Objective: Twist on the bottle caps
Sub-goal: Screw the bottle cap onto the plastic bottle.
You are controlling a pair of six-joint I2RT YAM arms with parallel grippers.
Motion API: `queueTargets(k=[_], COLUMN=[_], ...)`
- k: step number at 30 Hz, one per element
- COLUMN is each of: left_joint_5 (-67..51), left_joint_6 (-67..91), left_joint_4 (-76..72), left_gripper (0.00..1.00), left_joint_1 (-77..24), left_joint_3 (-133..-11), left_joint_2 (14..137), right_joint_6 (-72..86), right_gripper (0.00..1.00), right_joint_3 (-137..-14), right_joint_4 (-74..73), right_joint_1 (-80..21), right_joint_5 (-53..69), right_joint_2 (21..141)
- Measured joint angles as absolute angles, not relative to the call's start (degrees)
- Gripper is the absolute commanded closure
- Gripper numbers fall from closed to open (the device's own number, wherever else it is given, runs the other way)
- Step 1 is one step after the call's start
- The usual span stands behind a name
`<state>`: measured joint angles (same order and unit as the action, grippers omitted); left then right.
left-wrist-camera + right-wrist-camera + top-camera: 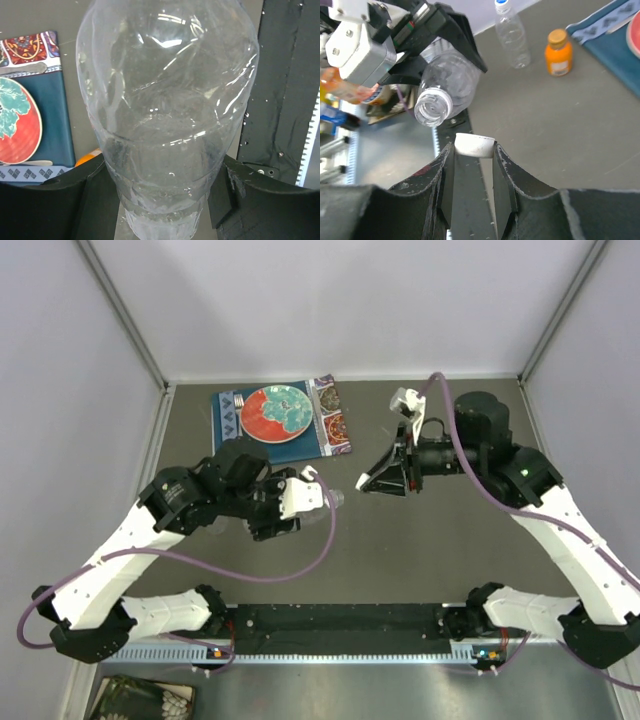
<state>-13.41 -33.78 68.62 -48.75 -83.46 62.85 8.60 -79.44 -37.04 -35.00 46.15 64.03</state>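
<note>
The bottle caps are in three places: two sit on top of bottles standing on the table, and the third is pinched in my right gripper (pixel 474 151).

The grey table (pixel 420 550) carries everything. At its far side lies a blue patterned mat (pixel 226 432) with a red-and-teal plate (pixel 262 422) on it.

My left gripper (pixel 167 200) is clamped around the clear bottle (pixel 167 100), one finger (pixel 75 200) on each side of its body. From above, the bottle lies on its side off the table, neck pointing across at my right gripper. Its mouth (pixel 432 107) is open, with nothing on it.

Seen from my right wrist, a second clear bottle (pixel 514 42) stands upright beyond the left arm, and the shorter orange bottle (pixel 558 59) stands upright just beside it, nearer the mat. The two are not touching. The clear one wears a white top (pixel 502 6) and the orange one an amber top (pixel 557 36). I cannot tell how tightly either is screwed down.

The white cap (pixel 474 145) is gripped by its rim between the tips of my right fingers. It sits close to the open mouth and slightly off its line, with a gap between them.
</note>
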Motion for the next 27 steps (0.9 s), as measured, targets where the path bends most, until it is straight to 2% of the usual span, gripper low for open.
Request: queueTargets(k=[6, 12, 20, 27], left_joint_5=[-15.35, -15.57, -16.53, -18.98], left_joint_6=[-34.7, -34.7, -34.87, -34.46], left_joint_4=[71.11, 71.61, 71.66, 72.31], left_gripper=[0.73, 0.73, 0.74, 0.74], left_joint_1=[-48.75, -48.75, -48.73, -48.75], left_joint_3=[-81.97, -81.95, -80.4, -78.17], left_joint_2=[62.5, 62.52, 62.5, 62.81], right_joint_6=[-2.28, -13.06, -28.36, -35.29], right_gripper=[0.77, 0.7, 0.8, 0.84], right_joint_3=[-83.46, -85.12, -83.22, -81.03], right_joint_4=[-41.78, -48.1, -50.57, -49.01], right_joint_1=[-36.95, -44.88, -57.36, -62.87], right_joint_5=[42.24, 37.63, 24.62, 15.38], right_joint_2=[62.96, 64.23, 62.22, 61.58])
